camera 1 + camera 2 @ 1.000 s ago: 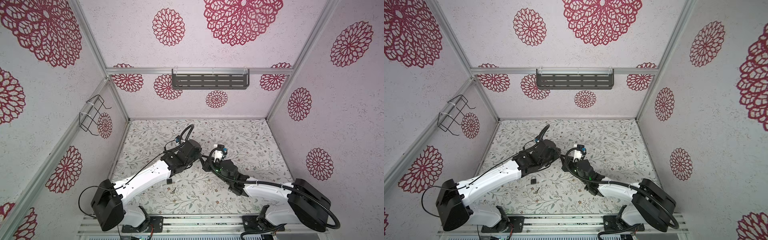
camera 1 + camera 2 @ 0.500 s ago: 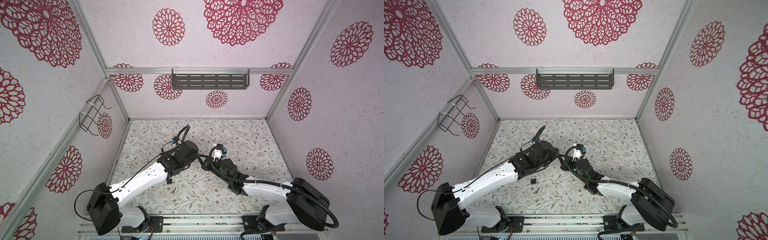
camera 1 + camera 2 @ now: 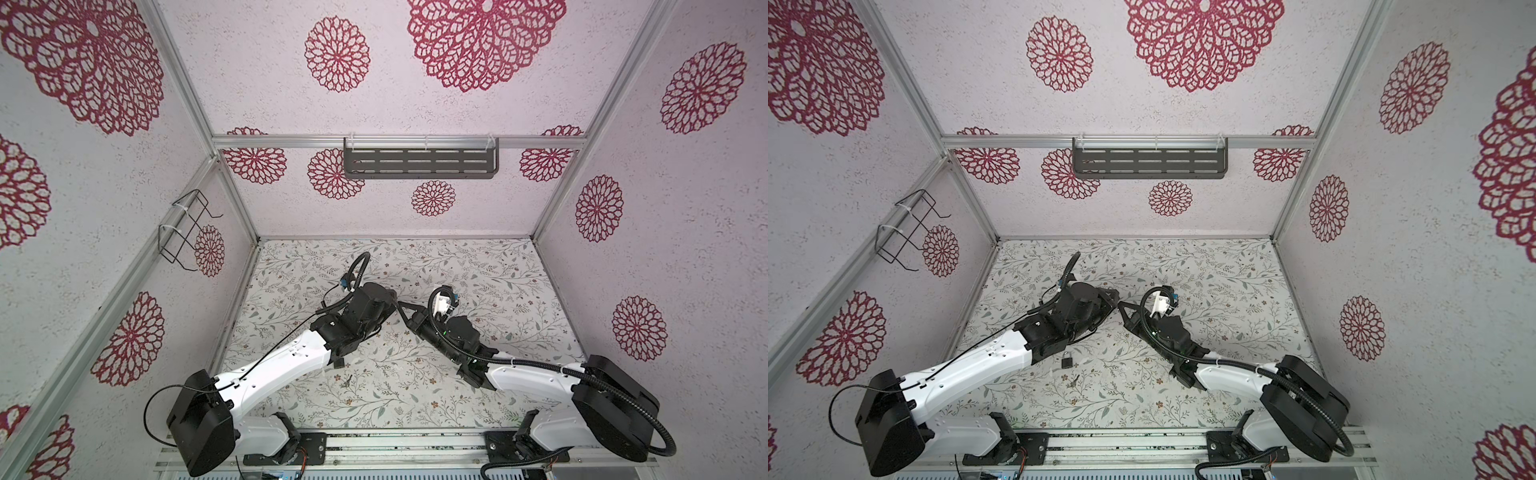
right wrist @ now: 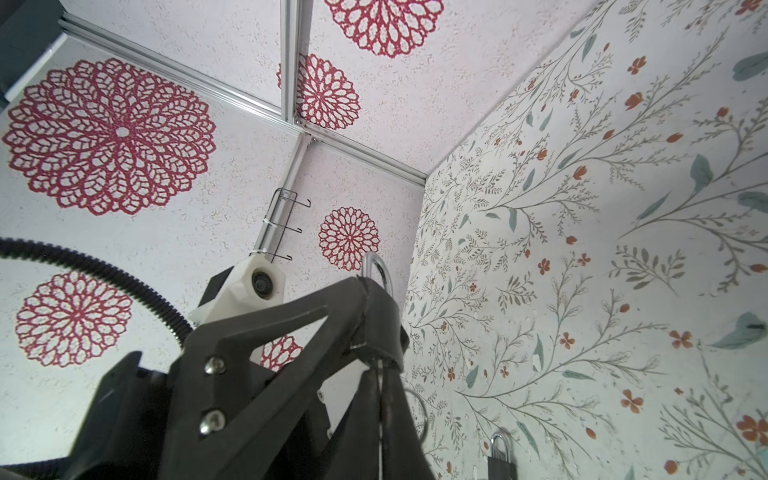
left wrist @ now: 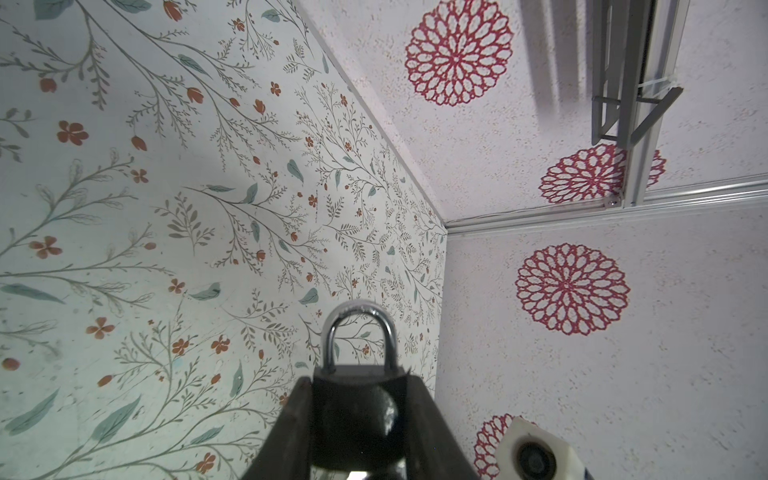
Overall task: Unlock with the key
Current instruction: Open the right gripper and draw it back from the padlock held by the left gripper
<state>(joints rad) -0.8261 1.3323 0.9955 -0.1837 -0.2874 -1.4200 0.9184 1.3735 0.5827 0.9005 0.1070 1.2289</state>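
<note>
Little has moved: my left arm swung a bit. Left gripper (image 5: 356,380) is partly open, squeezing the lock (image 5: 358,401) between its fingers. Right gripper (image 4: 380,370) is pinched shut on the key (image 4: 356,345), just ahead of it at the lock's bottom. I think turning comes next.

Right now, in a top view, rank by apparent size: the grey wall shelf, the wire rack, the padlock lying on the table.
1. grey wall shelf
2. wire rack
3. loose padlock, by far the smallest
</note>
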